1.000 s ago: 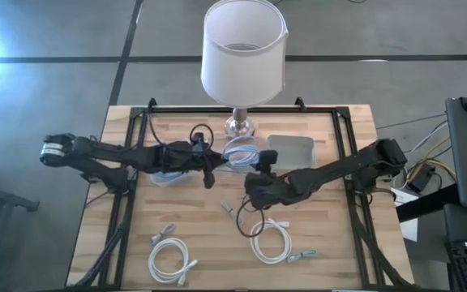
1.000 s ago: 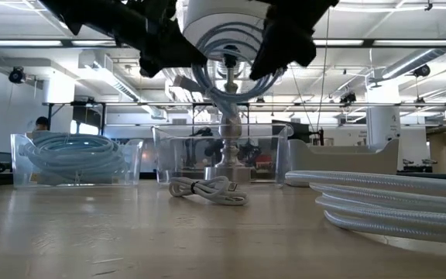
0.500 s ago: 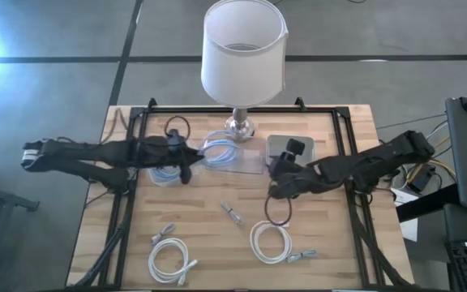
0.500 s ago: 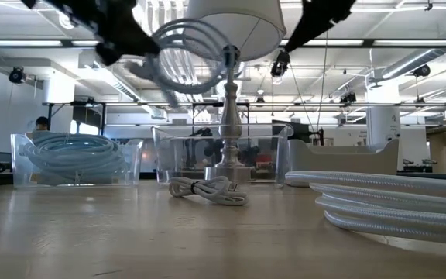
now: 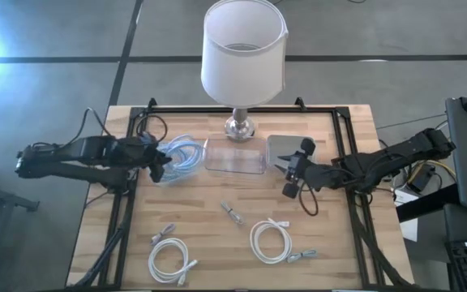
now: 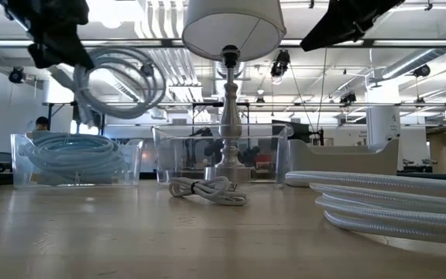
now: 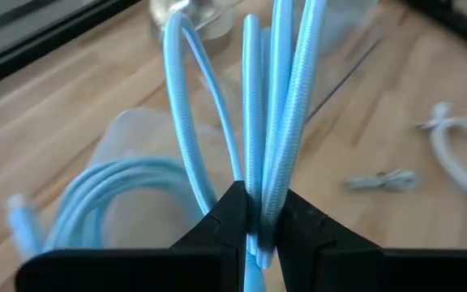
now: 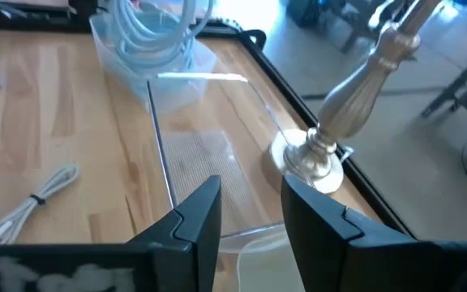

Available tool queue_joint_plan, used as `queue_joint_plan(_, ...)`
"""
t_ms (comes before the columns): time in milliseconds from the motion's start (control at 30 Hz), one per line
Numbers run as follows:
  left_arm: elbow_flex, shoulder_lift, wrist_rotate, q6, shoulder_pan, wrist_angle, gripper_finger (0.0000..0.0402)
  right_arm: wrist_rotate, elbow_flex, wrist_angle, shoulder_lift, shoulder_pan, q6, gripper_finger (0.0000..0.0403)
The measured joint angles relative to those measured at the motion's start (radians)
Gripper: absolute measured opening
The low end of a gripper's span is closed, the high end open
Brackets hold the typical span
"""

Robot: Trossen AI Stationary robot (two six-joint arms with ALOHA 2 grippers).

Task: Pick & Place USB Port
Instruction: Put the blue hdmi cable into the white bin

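Observation:
My left gripper (image 5: pixel 157 165) (image 7: pixel 262 227) is shut on a coil of light blue cable (image 5: pixel 182 152) (image 6: pixel 119 80), carried in the air over the left clear bin (image 5: pixel 165 173) (image 6: pixel 72 159), where more blue cable lies. My right gripper (image 5: pixel 286 174) (image 8: pixel 250 223) is open and touches nothing. It hovers at the near edge of the grey tray (image 5: pixel 292 147), to the right of the middle clear bin (image 5: pixel 235 156) (image 8: pixel 209 162). White cables lie on the near half of the table. My left gripper pinches several strands of the blue coil (image 7: pixel 259 199) together between its two fingers (image 7: pixel 232 217). The loops run on ahead of the fingertips. The coil is lifted clear and stands out beside the gripper, above the left bin.
A lamp with a white shade (image 5: pixel 243 47) stands on its metal base (image 5: pixel 240 124) at the far edge. On the near half of the table lie two white cable coils (image 5: pixel 171 258) (image 5: pixel 272 242) and three small bundled cables (image 5: pixel 232 213). A black frame (image 5: pixel 349 138) runs around the table top.
My left gripper has carried the blue coil from above the middle bin toward the table's left, to above the left bin. My right gripper, which was close beside the coil a second ago, has drawn back toward the table's right edge.

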Motion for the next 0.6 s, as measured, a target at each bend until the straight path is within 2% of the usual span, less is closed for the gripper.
queue_joint_plan(167, -0.028, -0.002, -0.052, -0.022, 0.000, -0.090, 0.0044, -0.001, -0.037, 0.051, -0.012, 0.000, -0.028, 0.0123)
queue_joint_plan(367, -0.137, 0.033, -0.063, -0.025, 0.000, 0.022, 0.0044, -0.001, -0.037, 0.052, 0.019, 0.000, -0.049, 0.0123)
queue_joint_plan(600, -0.177, 0.066, 0.039, -0.055, 0.000, 0.015, 0.0056, -0.025, -0.035, 0.055, 0.029, 0.000, -0.081, 0.0123)
